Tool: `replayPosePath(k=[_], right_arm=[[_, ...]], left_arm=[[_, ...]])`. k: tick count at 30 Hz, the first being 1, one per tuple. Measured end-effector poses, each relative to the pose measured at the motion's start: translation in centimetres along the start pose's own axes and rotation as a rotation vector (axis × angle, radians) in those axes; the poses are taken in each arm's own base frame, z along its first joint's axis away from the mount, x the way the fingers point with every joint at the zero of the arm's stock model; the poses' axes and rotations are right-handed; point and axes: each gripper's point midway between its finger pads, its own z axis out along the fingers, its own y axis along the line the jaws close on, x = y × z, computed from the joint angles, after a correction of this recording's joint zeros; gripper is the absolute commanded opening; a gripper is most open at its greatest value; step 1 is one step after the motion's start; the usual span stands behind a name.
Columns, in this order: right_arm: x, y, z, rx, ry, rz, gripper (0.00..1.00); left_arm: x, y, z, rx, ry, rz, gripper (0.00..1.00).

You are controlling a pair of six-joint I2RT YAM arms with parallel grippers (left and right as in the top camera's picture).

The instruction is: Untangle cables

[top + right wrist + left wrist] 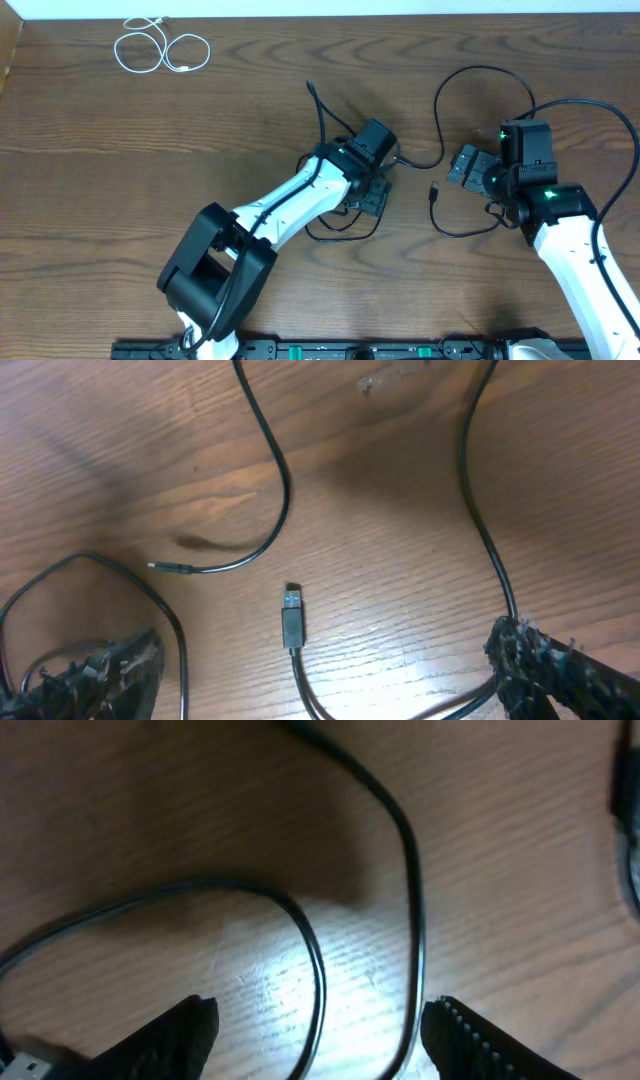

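Cables wait on the desk [100,200]: white cable [160,48] coiled apart at far left, black cables [321,115] looped together mid-desk. Left fingers [180,1035], spread, straddle two black strands, pinching neither; right fingers [560,670], spread wide, hover by a loose plug [292,618]. Separating the black pair looks the step in hand; next, closing on one strand and drawing it clear.

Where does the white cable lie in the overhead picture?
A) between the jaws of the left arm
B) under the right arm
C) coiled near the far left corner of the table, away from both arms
C: the white cable lies coiled by itself near the far left corner of the table.
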Motion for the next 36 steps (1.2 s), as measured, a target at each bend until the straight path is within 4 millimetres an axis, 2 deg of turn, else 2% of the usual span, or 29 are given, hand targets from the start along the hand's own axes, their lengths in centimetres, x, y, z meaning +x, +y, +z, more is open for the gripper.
replayPosePath(k=[2, 5, 10, 14, 17, 20, 21, 29, 33, 36], right_arm=[[0.0, 0.0, 0.0, 0.001, 0.000, 0.000, 0.99], [0.0, 0.0, 0.0, 0.000, 0.000, 0.000, 0.99], [0.0, 0.0, 0.0, 0.001, 0.000, 0.000, 0.99], [0.0, 0.0, 0.0, 0.000, 0.000, 0.000, 0.99], [0.0, 0.0, 0.0, 0.000, 0.000, 0.000, 0.99], [0.0, 0.0, 0.0, 0.001, 0.000, 0.000, 0.99], [0.0, 0.0, 0.0, 0.001, 0.000, 0.000, 0.99], [0.0, 0.0, 0.0, 0.000, 0.000, 0.000, 0.99], [0.0, 0.0, 0.0, 0.000, 0.000, 0.000, 0.99], [0.0, 0.0, 0.0, 0.001, 0.000, 0.000, 0.99]], left_arm=[[0.0, 0.3, 0.5, -0.021, 0.000, -0.027, 0.66], [0.2, 0.9, 1.7, -0.052, 0.015, -0.059, 0.57], [0.7, 1.5, 3.1, -0.081, 0.041, -0.081, 0.56], [0.8, 1.6, 3.4, -0.088, 0.043, -0.083, 0.49], [0.7, 1.7, 3.5, -0.093, 0.042, -0.085, 0.37], [0.7, 1.9, 3.5, -0.102, 0.039, -0.082, 0.12], [0.6, 1.9, 3.6, -0.106, 0.039, -0.082, 0.08], [0.9, 2.4, 3.4, -0.137, 0.054, -0.082, 0.07], [2.6, 5.2, 2.1, -0.287, 0.135, -0.077, 0.07], [2.2, 7.7, 0.5, -0.378, 0.125, -0.098, 0.08]])
